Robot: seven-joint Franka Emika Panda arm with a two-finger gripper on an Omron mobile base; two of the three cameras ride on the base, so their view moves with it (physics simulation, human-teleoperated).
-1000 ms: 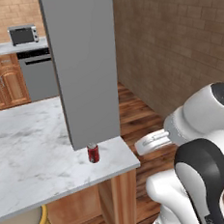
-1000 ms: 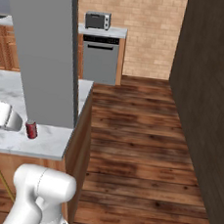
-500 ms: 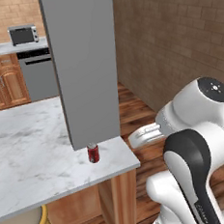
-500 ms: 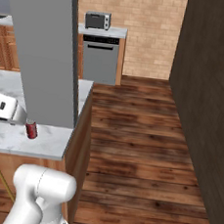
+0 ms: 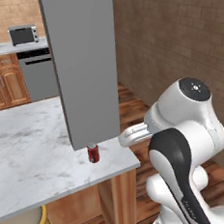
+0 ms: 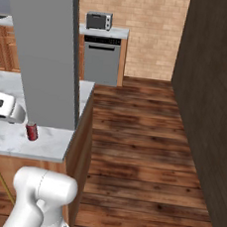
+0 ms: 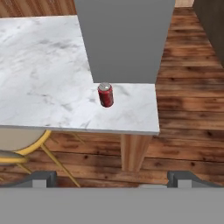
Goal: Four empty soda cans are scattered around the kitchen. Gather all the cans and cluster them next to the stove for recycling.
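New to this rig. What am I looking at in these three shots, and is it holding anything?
It's a rendered kitchen with a white robot arm on a driving base. Two pictures come from cameras on the base, behind the arm to its left and right. The third comes from a camera on the hand, looking down past its two dark fingers, which stand wide open and hold nothing. On the marble counter one red soda can stands upright near the corner, just in front of a grey pillar. A yellow-framed stool sits below the counter. Far back are a toaster oven and a dishwasher.
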